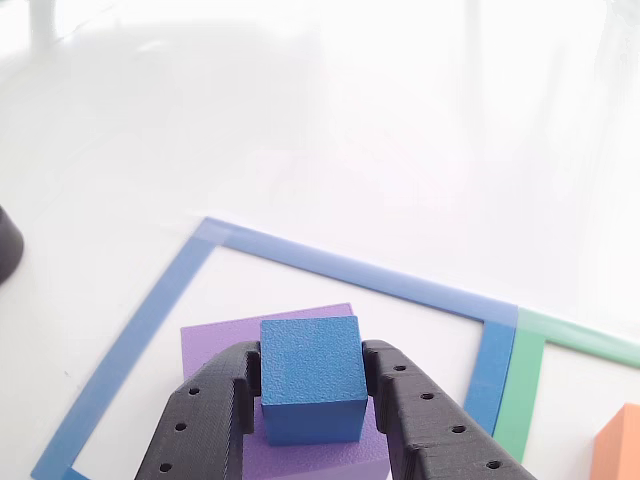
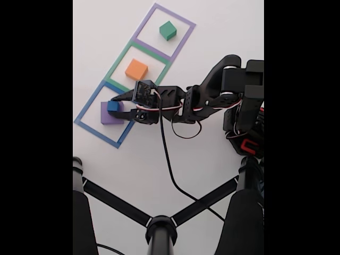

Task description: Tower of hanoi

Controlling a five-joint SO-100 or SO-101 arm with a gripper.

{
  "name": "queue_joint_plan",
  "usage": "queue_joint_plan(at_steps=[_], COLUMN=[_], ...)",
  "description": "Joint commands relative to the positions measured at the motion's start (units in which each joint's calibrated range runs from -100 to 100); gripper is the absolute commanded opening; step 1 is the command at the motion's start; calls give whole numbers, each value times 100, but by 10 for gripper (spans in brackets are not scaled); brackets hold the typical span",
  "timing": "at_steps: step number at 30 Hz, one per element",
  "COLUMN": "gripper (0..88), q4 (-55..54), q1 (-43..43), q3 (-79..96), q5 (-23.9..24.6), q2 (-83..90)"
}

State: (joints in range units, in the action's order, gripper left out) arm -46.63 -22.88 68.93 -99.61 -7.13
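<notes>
the gripper clamps the blue cube on the purple block, lower centre; next it probably lifts or releases.

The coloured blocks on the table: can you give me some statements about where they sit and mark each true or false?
1. The blue block sits between the fingers of the gripper. True.
2. The blue block is over the purple block. True.
3. The orange block lies inside the purple tape square. False: it lies in the green tape square.
4. The green block is stacked on the orange block. False: it lies alone in the purple tape square.
</notes>
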Motion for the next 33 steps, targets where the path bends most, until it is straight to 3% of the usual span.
queue_joint_plan(at_steps=[1,6,19,27,33], gripper=[40,35,40,36,35], q4=[142,1106,6529,10406,12243], q1=[-34,5,538,1003,1209], q3=[8,-128,-2654,-5171,-6852], q5=[-39,-39,-39,-39,-39], q2=[449,1314,3526,4135,4143])
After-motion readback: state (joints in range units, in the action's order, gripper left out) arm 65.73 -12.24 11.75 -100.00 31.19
